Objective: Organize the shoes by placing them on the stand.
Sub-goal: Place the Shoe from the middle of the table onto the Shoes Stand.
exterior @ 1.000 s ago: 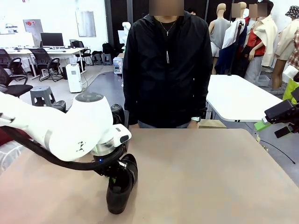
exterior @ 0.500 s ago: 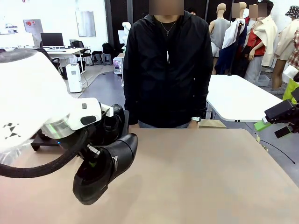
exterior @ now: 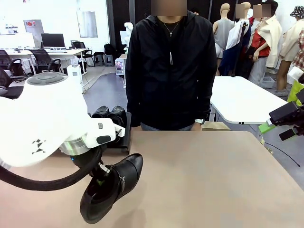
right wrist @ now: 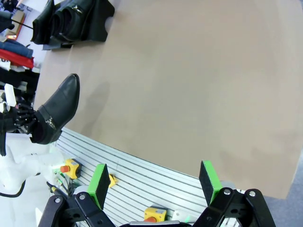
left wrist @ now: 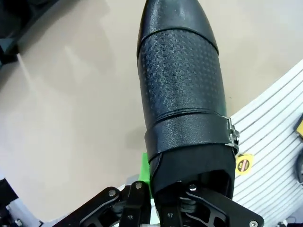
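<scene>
Tan table (exterior: 199, 175), person standing at its far edge. Item: shoe (exterior: 111, 187), pinched at the side of the collar by my left gripper (exterior: 100, 172), hanging tilted above the table, toe toward the person. Stand (exterior: 124, 137) at far left, shoes (exterior: 110, 115) already on it. Right gripper (right wrist: 154, 182): fingers wide, empty. Risk: the glossy collar may slip or swing in transit, or knock the parked shoes.

The bench (exterior: 204, 175) lies bare across its middle and right side, open to any pass. At the near left, the left tool (exterior: 100, 172) holds 1 shoe (exterior: 111, 187) raised and tilted, and the bulky white arm blocks that corner. Behind it, at the far left edge, the stand (exterior: 124, 137) carries 3 shoes (exterior: 110, 116). A person (exterior: 168, 71) stands at the far edge.
</scene>
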